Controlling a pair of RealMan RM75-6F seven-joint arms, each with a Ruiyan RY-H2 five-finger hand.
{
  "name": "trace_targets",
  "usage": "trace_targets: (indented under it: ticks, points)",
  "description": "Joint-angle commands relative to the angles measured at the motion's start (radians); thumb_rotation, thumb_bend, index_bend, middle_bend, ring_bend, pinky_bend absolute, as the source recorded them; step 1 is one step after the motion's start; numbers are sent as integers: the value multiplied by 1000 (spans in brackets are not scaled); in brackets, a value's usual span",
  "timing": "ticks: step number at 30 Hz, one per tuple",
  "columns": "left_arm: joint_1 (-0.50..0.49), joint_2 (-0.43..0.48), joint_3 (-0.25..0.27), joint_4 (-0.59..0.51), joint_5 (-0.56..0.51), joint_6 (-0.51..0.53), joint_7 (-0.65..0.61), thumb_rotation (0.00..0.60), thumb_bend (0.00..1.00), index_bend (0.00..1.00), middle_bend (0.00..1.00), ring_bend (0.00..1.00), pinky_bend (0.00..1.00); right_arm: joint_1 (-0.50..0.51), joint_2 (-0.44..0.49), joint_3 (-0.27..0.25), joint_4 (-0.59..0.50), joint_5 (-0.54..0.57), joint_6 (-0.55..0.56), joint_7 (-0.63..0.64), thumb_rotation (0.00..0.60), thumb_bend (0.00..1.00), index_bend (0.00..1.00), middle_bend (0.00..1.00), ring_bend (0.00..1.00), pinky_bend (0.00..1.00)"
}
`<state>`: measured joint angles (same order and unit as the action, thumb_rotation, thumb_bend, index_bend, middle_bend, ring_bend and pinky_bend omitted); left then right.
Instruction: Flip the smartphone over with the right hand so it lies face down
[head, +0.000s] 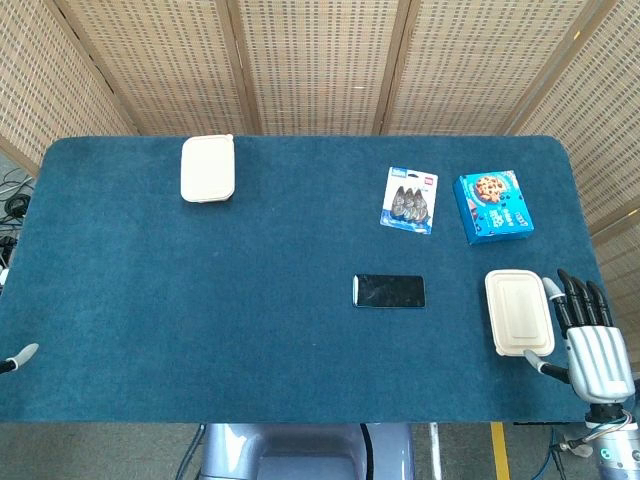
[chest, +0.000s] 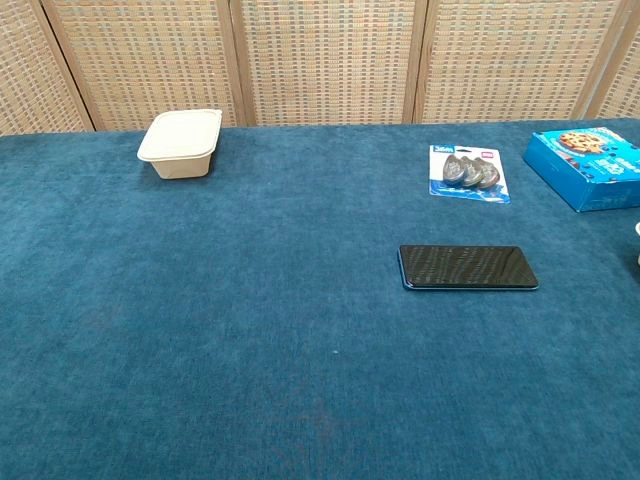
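Observation:
The smartphone (head: 389, 291) (chest: 467, 267) lies flat on the blue tablecloth, dark glass screen up, long side running left to right. My right hand (head: 590, 340) hovers at the table's right front corner, fingers apart and extended, holding nothing, well to the right of the phone. Only a fingertip of my left hand (head: 20, 356) shows at the left edge of the head view. The chest view shows neither hand.
A cream lidded container (head: 519, 312) sits between the phone and my right hand. A blue cookie box (head: 492, 206) (chest: 590, 165) and a blister pack (head: 409, 199) (chest: 468, 173) lie behind the phone. Another cream container (head: 208, 168) (chest: 181, 143) stands at the far left.

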<state>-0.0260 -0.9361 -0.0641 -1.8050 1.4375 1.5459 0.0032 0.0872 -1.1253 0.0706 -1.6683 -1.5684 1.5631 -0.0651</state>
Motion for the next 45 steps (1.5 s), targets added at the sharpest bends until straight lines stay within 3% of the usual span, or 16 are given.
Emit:
trace_targets:
  ticks: [1, 8, 13, 17, 22, 28, 34, 40, 45]
  points:
    - [-1, -1, -2, 1, -2, -2, 3, 600, 0, 0, 0, 0, 0, 11, 8, -1, -11, -9, -16, 11, 600, 0, 0, 0, 0, 0]
    - [-13, -8, -8, -4, -16, -19, 30, 600, 0, 0, 0, 0, 0, 85, 43, 27, -63, 7, -126, -10, 600, 0, 0, 0, 0, 0]
    - [-33, -16, -20, -2, -50, -53, 50, 600, 0, 0, 0, 0, 0, 210, 53, 70, -132, 44, -305, -13, 600, 0, 0, 0, 0, 0]
    - [-51, -24, -35, 9, -93, -85, 65, 600, 0, 0, 0, 0, 0, 353, 47, 134, -205, 155, -510, -16, 600, 0, 51, 0, 0, 0]
    - [-64, -23, -47, 17, -128, -112, 59, 600, 0, 0, 0, 0, 0, 499, -90, 190, -167, 327, -616, -217, 600, 1, 144, 0, 0, 0]
    - [-79, -22, -53, 35, -162, -152, 44, 600, 0, 0, 0, 0, 0, 629, -300, 200, -75, 602, -611, -499, 600, 51, 234, 0, 0, 0]
    - [-94, -13, -57, 48, -183, -194, 13, 600, 0, 0, 0, 0, 0, 723, -462, 190, 22, 846, -520, -710, 600, 53, 241, 0, 0, 0]
    - [-105, -7, -58, 56, -193, -220, -1, 600, 0, 0, 0, 0, 0, 759, -541, 182, 82, 998, -469, -794, 600, 53, 241, 0, 0, 0]
    - [-112, -10, -57, 59, -198, -230, 4, 600, 0, 0, 0, 0, 0, 774, -566, 191, 118, 1047, -461, -795, 600, 53, 241, 0, 0, 0]
